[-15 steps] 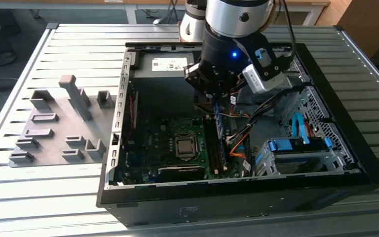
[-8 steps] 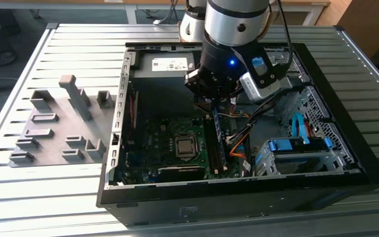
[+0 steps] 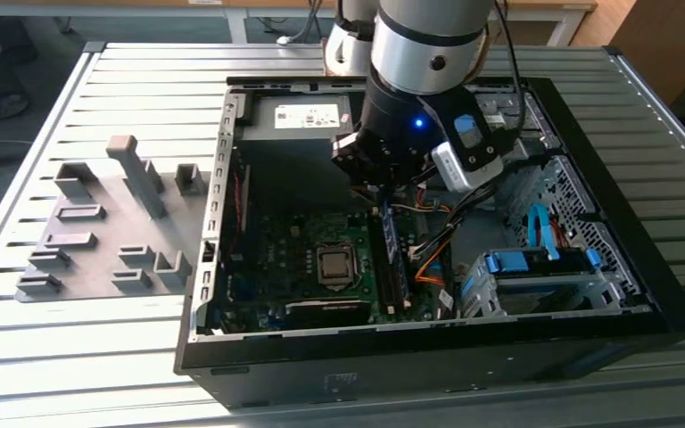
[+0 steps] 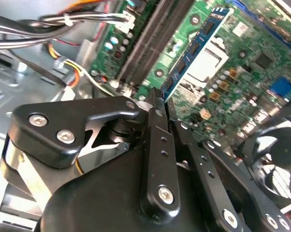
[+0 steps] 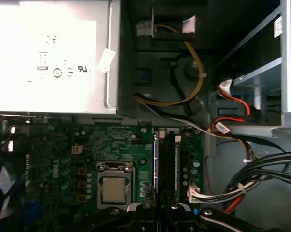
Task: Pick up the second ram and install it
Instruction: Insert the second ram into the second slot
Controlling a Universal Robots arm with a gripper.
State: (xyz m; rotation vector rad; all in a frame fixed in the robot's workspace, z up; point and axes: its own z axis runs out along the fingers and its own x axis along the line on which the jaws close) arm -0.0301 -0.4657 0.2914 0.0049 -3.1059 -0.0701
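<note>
- The black metal claw (image 4: pixel 161 99) hangs inside the open black computer case (image 3: pixel 438 343), low over the green motherboard (image 5: pixel 63 145); it is clenched on the second ram
- The second ram (image 4: pixel 196 48), a long narrow dark blue-green memory stick with black chips, is held on edge in the claw's fingers, above the slots beside the square silver processor socket (image 5: pixel 114 186)
- Its near end is held in the claw's tip, and its long axis runs straight out from the claw, in line with the claw's centre
- The silver power supply box (image 5: pixel 49 53) carries a white label; its print is too washed out to read
</note>
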